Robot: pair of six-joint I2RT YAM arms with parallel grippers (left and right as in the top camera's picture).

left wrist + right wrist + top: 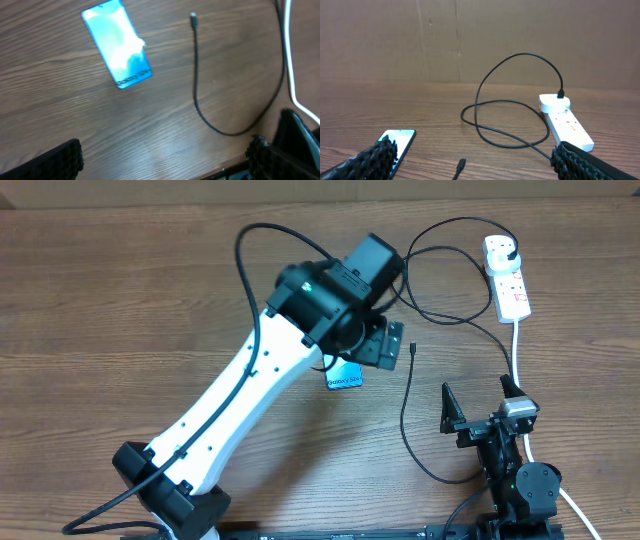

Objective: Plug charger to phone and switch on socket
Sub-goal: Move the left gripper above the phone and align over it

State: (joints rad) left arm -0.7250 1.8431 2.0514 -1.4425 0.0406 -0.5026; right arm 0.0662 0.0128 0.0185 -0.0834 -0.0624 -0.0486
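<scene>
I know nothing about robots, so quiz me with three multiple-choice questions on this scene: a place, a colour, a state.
1. Where is the charger tip? A. on the table, apart from the phone B. in the phone C. in a gripper
2. Colour of the socket? A. black B. white C. green
3. The left gripper and right gripper are: A. open, empty B. holding the phone C. holding the cable
1 A: the tip lies loose. 2 B: white body. 3 A: fingers spread, nothing between.

Overhead, your left arm (240, 395) is covering most of the phone (346, 380). At the right wrist, the charger (525, 53) is running off the bottom edge; the socket (567, 125) switches are showing too small to read.
</scene>
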